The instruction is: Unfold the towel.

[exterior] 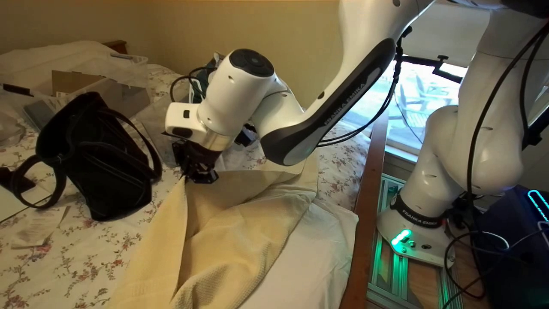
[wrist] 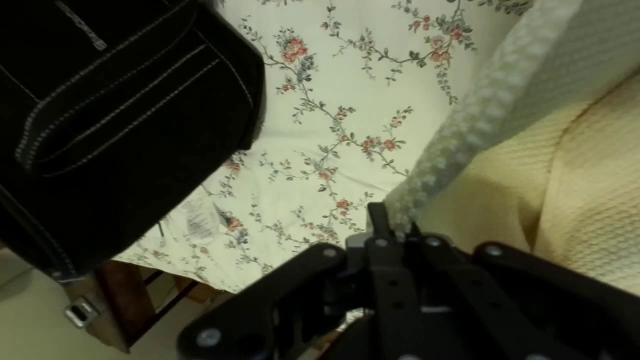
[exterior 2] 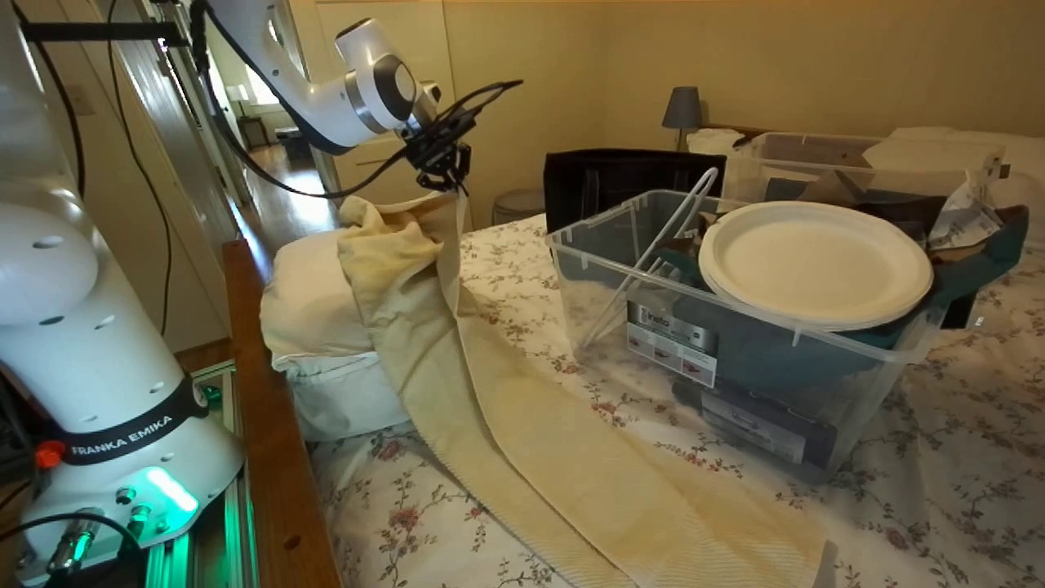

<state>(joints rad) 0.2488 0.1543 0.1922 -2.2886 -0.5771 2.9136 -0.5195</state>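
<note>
The pale-yellow towel [exterior: 240, 227] lies in long folds over the bed, and one edge of it is raised up to my gripper. In an exterior view the towel [exterior 2: 539, 433] runs from the lifted edge down across the bedspread toward the camera. My gripper [exterior: 187, 176] is above the bed beside the black bag; it also shows at the top of the raised edge [exterior 2: 459, 188]. In the wrist view my gripper [wrist: 392, 220] is shut on the thick edge of the towel [wrist: 480, 115]. The cloth between the fingertips is partly hidden by the fingers.
A black bag [exterior: 111, 171] stands beside the gripper. A clear plastic bin [exterior 2: 735, 367] with white plates [exterior 2: 816, 261] stands on the floral bedspread [exterior 2: 400, 506]. A white sheet [exterior: 300, 253] lies under the towel near the wooden bed rail [exterior: 364, 223].
</note>
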